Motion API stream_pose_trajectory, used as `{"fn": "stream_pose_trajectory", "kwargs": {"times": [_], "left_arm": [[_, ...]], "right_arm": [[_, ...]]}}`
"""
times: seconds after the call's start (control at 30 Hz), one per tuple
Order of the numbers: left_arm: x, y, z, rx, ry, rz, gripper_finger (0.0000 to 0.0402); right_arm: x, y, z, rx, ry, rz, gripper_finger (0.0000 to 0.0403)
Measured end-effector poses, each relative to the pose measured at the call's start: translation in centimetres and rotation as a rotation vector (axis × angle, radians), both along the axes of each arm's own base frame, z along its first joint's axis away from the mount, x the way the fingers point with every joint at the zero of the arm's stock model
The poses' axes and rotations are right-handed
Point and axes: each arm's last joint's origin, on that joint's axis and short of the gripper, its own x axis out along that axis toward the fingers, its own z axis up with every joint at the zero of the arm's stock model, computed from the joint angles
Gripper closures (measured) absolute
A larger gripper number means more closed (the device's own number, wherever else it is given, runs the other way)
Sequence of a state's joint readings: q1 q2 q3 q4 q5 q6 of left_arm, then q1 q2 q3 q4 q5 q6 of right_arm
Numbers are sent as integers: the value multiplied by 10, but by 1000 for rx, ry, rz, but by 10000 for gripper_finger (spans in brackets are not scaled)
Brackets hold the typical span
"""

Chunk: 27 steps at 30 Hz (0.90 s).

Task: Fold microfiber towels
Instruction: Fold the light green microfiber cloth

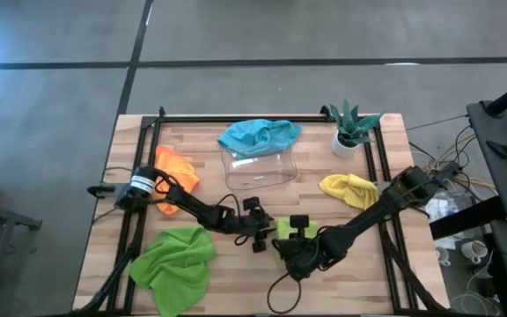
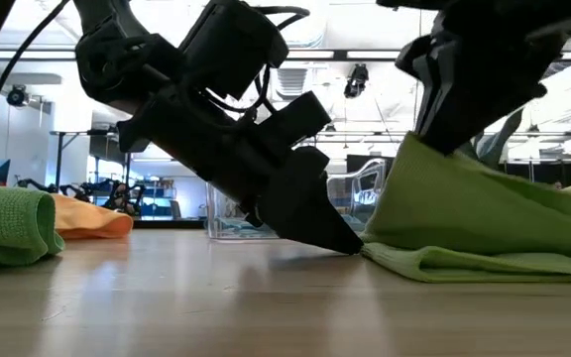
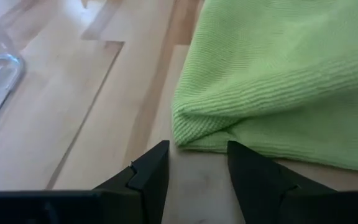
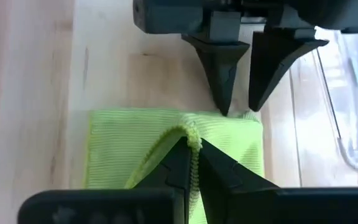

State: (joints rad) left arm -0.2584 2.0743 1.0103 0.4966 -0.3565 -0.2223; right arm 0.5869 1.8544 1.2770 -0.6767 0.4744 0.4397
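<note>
Near the middle of the wooden slatted table [image 1: 236, 291], a small lime green microfiber towel, folded into a compact rectangle [image 4: 166, 143], lay flat between the two dark arms. The right gripper [image 4: 191, 163] was pinched shut on a raised edge of that folded towel, lifting the hem into a small peak between its fingertips. The left gripper [image 3: 197, 165] rested at the folded towel's opposite edge, its two pointed fingers slightly parted with their tips down on the wood and just touching the cloth, holding nothing.

A second lime green towel [image 1: 176, 264] lay crumpled and spread near the table's front left corner. An orange towel [image 1: 176, 165] sat bunched on the left side beside the left arm's base. A teal blue towel [image 1: 258, 136] was draped over the back rim of the clear plastic tray [image 1: 262, 169], which stood at the table's rear centre. A yellow towel [image 1: 349, 188] lay rumpled on the right, near a small green potted plant in a white pot [image 1: 352, 130].
</note>
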Motion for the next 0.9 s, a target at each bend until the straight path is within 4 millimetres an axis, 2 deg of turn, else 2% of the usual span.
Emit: {"fn": "stream_pose_trajectory", "kwargs": {"times": [0.23,0.6,0.9], "left_arm": [[5,-3,6,-5,-35,-3,253],[2,-4,8,117,11,-66,253],[7,-7,28,70,-76,-112,253]], "right_arm": [[-4,-1,13,-9,-5,37,385],[-18,-5,42,5,-36,65,385],[-20,-6,43,-19,-23,100,385]]}}
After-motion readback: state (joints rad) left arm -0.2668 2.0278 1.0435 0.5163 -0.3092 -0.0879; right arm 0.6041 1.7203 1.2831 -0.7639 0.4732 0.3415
